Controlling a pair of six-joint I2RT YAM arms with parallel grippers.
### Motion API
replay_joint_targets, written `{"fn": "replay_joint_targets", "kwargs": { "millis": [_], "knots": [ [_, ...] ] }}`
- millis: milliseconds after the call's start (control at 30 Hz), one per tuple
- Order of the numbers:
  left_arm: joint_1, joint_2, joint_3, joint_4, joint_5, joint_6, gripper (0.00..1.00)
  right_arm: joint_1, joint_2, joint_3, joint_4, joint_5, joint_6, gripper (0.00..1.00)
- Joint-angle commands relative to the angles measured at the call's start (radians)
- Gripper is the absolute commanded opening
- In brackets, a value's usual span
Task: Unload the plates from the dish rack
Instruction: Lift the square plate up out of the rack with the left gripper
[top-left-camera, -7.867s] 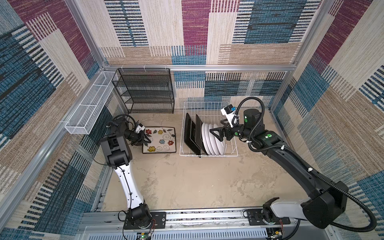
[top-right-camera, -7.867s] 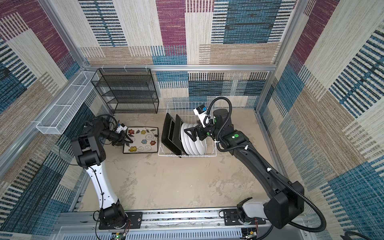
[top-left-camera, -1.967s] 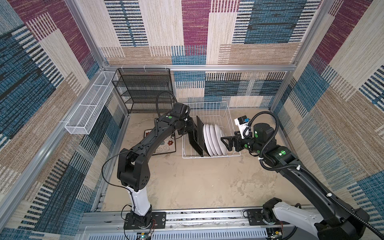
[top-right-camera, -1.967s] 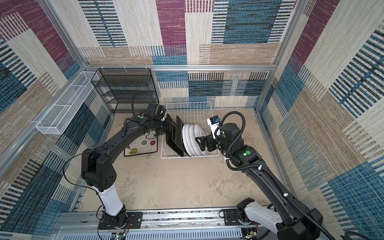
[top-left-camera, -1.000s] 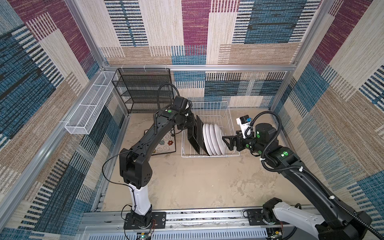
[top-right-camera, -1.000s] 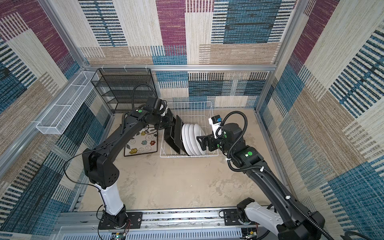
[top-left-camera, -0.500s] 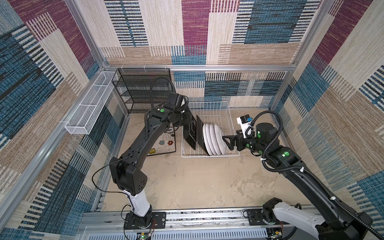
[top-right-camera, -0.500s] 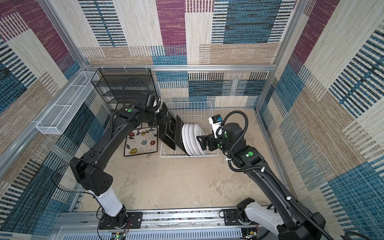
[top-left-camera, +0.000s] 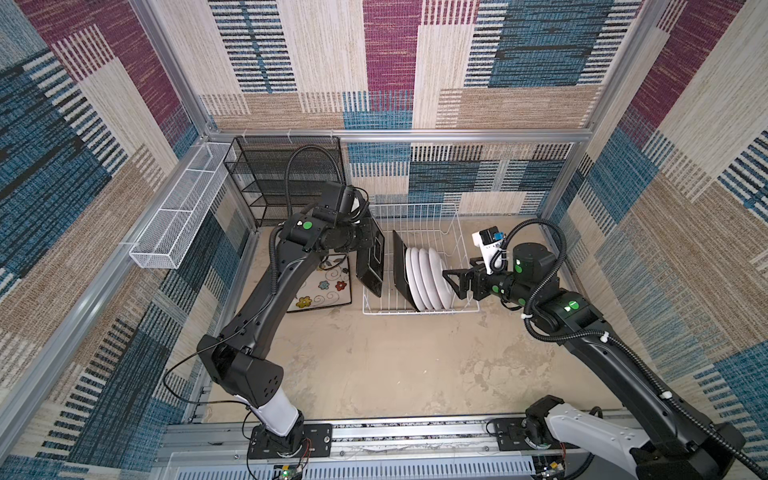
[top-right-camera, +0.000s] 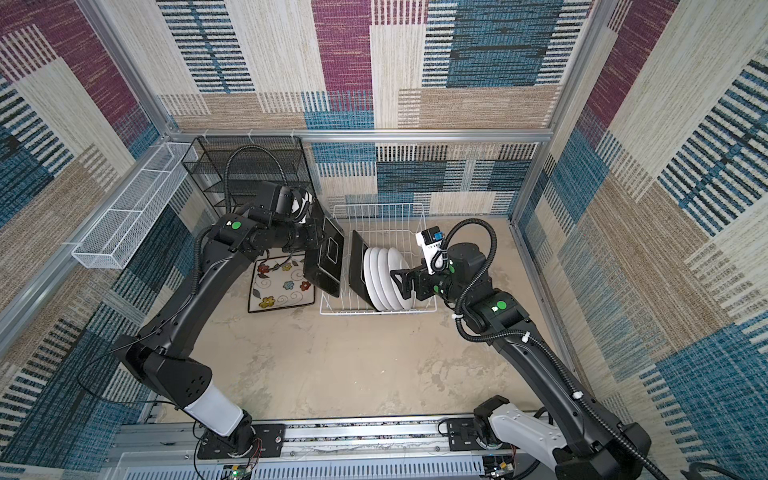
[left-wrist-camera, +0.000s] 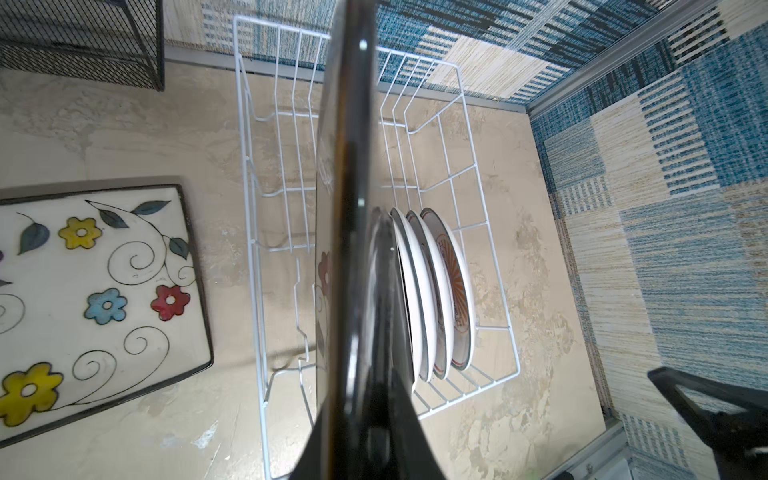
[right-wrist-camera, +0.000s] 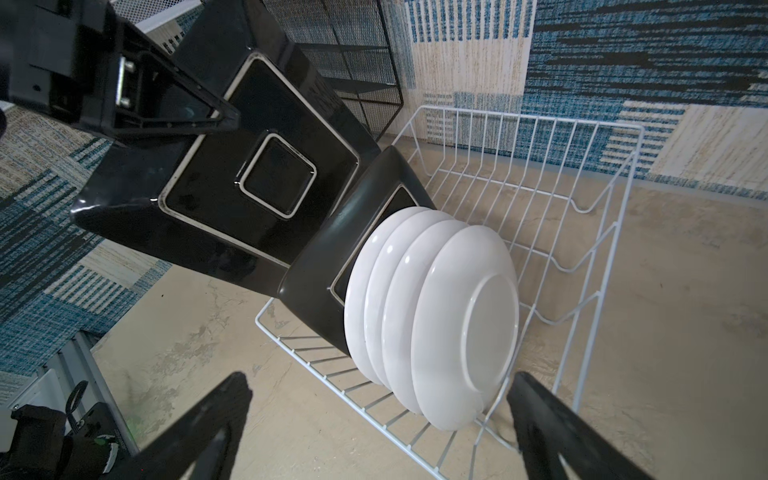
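**Held square plate**: in the air over the left end of the dish rack, on edge and tilted. Its top edge is pinched between the pressed-together fingers of the left gripper.

**Around it**
- Racked square plate: just to the right, apart from it, leaning on a like slant.
- Round white plates: four, packed close and overlapping, next along.
- Right gripper: at the rack's right end, jaws spread wide, just beside the outermost round plate.
- Flat square plate: face up on the bench, just left of the rack, partly hidden under the left arm in both top views.
- Black mesh shelf unit: far left corner of the bench, behind the left arm.
- White mesh basket: on the left wall rail, well apart.

**Containers**
- Dish rack: white wire, at the middle of the bench's far edge. It holds one square plate and the four round ones, all on edge, toward its right end.

**Appearance**
- Held square plate: glossy black back with two nested pale square outlines. Edge-on in the left wrist view, it shows a sliver of cream face with a red flower.
- Round white plates: plain white backs, dark rims, an orange printed centre on the outermost.
- Flat square plate: cream, dark-edged, with yellow, blue and red flowers among thin scrolls.
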Motion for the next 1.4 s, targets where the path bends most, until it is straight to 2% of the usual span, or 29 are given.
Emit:
{"fn": "replay_joint_targets", "kwargs": {
  "millis": [0, 300, 500, 600, 733, 867, 1000, 1233, 1367],
  "knots": [
    [0.001, -0.043, 0.011, 0.076, -0.042, 0.103, 0.00, 0.001, 0.017, 0.014, 0.036, -0.021, 0.036, 0.99],
    [0.000, -0.155, -0.047, 0.134, -0.017, 0.336, 0.00, 0.000, 0.113, 0.101, 0.052, -0.062, 0.170, 0.99],
    [-0.002, -0.233, -0.113, 0.161, -0.015, 0.444, 0.00, -0.002, 0.178, 0.167, 0.106, -0.144, 0.291, 0.99],
    [-0.007, -0.268, -0.153, 0.167, -0.030, 0.497, 0.00, -0.013, 0.212, 0.199, 0.116, -0.194, 0.333, 0.99],
    [-0.047, -0.318, -0.221, 0.186, -0.142, 0.604, 0.00, -0.051, 0.241, 0.197, 0.182, -0.315, 0.405, 0.99],
    [-0.075, -0.388, -0.335, 0.282, -0.174, 0.688, 0.00, -0.090, 0.267, 0.205, 0.219, -0.402, 0.470, 0.99],
    [-0.116, -0.461, -0.453, 0.388, -0.177, 0.790, 0.00, -0.138, 0.296, 0.189, 0.303, -0.530, 0.592, 0.99],
    [-0.198, -0.555, -0.635, 0.608, -0.245, 1.031, 0.00, -0.144, 0.359, 0.241, 0.285, -0.560, 0.635, 0.99],
    [-0.248, -0.568, -0.693, 0.690, -0.302, 1.177, 0.00, -0.144, 0.367, 0.235, 0.311, -0.539, 0.674, 1.00]
  ]
}}
